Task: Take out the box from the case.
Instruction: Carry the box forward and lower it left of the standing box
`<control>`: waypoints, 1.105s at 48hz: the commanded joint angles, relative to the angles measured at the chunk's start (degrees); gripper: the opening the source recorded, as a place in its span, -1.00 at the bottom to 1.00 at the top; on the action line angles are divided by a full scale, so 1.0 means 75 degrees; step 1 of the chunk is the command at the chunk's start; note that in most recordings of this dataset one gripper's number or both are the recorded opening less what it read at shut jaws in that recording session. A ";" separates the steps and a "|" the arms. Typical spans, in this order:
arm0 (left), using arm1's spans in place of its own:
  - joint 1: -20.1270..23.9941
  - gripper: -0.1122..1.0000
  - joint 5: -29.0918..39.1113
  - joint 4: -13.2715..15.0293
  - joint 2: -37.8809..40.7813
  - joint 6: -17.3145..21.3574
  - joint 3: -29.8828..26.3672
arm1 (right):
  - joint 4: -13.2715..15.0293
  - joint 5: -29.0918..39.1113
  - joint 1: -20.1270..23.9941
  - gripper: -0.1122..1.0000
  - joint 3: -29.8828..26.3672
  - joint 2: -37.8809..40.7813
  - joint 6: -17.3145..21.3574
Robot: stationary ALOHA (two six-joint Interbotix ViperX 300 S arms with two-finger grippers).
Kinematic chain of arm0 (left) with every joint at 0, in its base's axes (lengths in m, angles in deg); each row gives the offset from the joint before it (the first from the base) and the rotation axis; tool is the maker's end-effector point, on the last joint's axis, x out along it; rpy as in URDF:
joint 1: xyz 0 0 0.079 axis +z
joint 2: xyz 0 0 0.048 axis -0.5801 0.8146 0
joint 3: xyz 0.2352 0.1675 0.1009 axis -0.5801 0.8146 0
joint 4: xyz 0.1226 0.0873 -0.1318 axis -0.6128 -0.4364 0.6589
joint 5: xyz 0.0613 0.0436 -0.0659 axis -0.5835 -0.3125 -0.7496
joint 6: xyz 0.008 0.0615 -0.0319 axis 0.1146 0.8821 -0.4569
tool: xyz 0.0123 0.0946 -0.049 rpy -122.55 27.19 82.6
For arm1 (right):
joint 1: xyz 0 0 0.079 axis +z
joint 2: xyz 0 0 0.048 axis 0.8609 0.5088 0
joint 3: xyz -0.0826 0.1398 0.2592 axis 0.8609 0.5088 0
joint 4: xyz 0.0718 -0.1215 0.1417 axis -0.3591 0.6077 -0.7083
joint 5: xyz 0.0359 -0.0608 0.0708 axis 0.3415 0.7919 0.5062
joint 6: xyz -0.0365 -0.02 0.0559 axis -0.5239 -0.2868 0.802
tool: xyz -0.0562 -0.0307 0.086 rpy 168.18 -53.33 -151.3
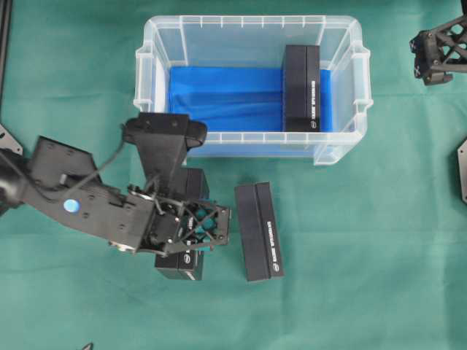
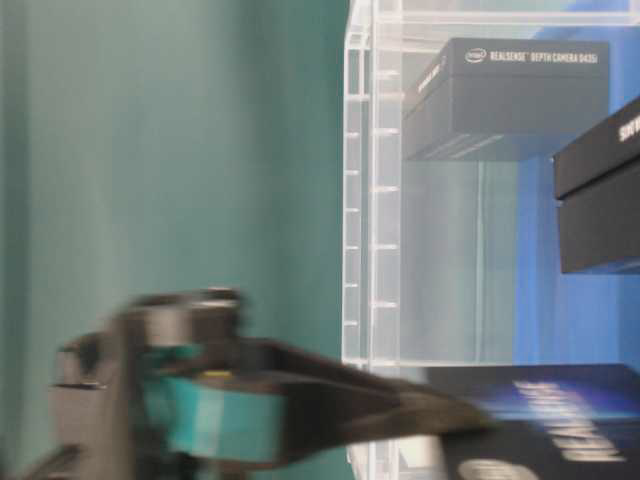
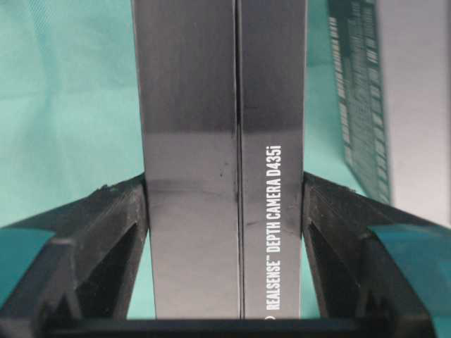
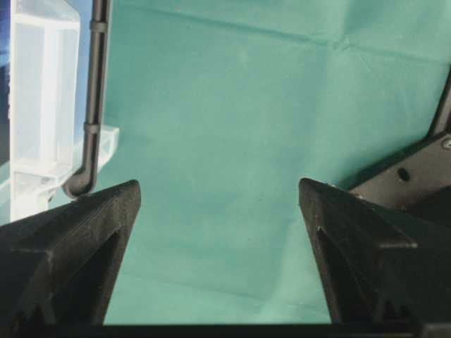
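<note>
The box [image 3: 222, 176] sits clamped across its narrow width between the left gripper [image 1: 191, 232] fingers [image 3: 116, 239], outside the case [image 1: 149, 55] above the green cloth [image 1: 350, 255]; it looks a stiff, light, smooth carton, so I'd judge those long flat sides the right place to pinch, firmly lest it slip. A second box [image 1: 260, 231] lies just to the gripper's right, a third [image 1: 302, 87] remains inside the case beyond. The right gripper [image 4: 220, 232] hangs wide open and empty, well apart.
</note>
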 commanded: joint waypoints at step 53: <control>-0.0012 0.29 -0.1066 0.0117 0.0363 -0.0293 0.0563 | -0.0012 0.0059 0.0059 0.81 -0.0059 -0.0070 0.0035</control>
